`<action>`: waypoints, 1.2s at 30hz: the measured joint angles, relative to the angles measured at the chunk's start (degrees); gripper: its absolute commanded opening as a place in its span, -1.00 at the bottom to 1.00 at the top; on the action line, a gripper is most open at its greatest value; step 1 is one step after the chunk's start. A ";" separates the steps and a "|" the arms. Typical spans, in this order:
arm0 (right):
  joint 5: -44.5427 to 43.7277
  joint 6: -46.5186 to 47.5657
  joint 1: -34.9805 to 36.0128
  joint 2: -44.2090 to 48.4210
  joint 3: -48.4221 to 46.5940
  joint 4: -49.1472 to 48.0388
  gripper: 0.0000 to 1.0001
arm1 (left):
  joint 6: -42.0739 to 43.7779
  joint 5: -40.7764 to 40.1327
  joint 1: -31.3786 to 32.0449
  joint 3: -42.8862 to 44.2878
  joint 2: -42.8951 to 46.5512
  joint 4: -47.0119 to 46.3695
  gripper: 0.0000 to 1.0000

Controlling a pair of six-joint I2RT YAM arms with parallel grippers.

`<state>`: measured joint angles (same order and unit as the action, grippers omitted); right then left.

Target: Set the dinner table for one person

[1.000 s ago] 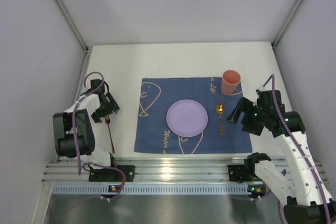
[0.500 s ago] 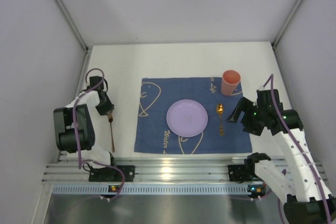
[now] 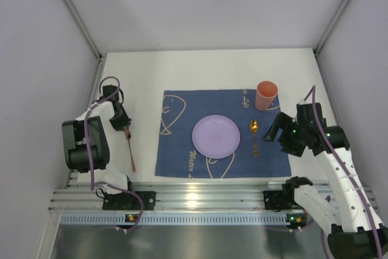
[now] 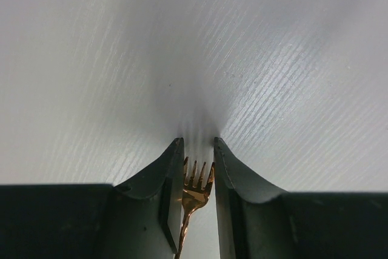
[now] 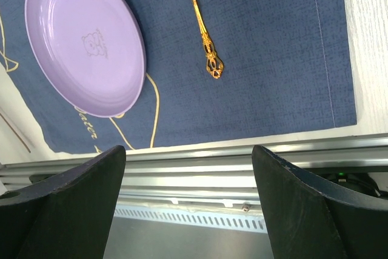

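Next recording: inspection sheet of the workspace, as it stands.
Surface: white dinner table, dark blue cloth at centre.
Job's things: plate, spoon and cup on the cloth; fork off the cloth, to its left.
Clutter: nothing seen.
Grippers: left gripper shut on the fork's tines; right gripper open, empty, near the cloth's right edge.
Cables: purple cables along both arms, touching no tableware.
Surroundings: white walls; metal rail at near edge.

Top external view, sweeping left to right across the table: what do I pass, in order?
First the fork → purple plate → gold spoon → right pincer. The cup is left out: it overlaps spoon and pincer sideways.
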<state>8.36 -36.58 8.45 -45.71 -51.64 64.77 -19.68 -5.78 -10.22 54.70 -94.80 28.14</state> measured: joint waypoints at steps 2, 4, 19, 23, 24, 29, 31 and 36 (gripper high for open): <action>0.02 0.04 0.00 -0.39 0.00 -0.02 0.71 | 0.17 0.07 0.00 0.46 -0.04 0.72 -1.00; 0.02 0.15 0.00 -0.90 0.00 -0.09 0.71 | 0.35 0.33 -0.02 1.22 -0.07 2.29 -1.00; 0.74 2.36 -0.07 -2.69 0.02 -1.64 0.71 | 1.36 6.38 10.38 24.22 0.57 12.87 -1.00; 0.74 3.21 -0.11 -2.62 0.02 -1.66 0.71 | 1.84 10.03 19.65 26.95 -0.35 13.97 -1.00; 0.74 3.48 -0.11 -2.56 0.09 -1.68 0.71 | 1.84 11.04 21.81 27.76 -1.01 13.92 -1.00; 0.72 4.46 -0.37 -1.42 0.26 -1.09 0.71 | 0.02 14.36 29.88 28.96 -5.09 13.60 -1.00; 0.70 4.76 -0.50 -0.87 0.26 -0.68 0.71 | -1.38 14.56 30.93 28.96 -6.73 13.46 -1.00; 0.50 5.62 -0.74 0.04 0.26 0.50 0.71 | -5.77 11.54 32.20 28.96 -10.21 13.33 -1.00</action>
<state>8.86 -30.96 7.70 -45.67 -51.37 65.28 -25.45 5.76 21.98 83.66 -105.01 41.47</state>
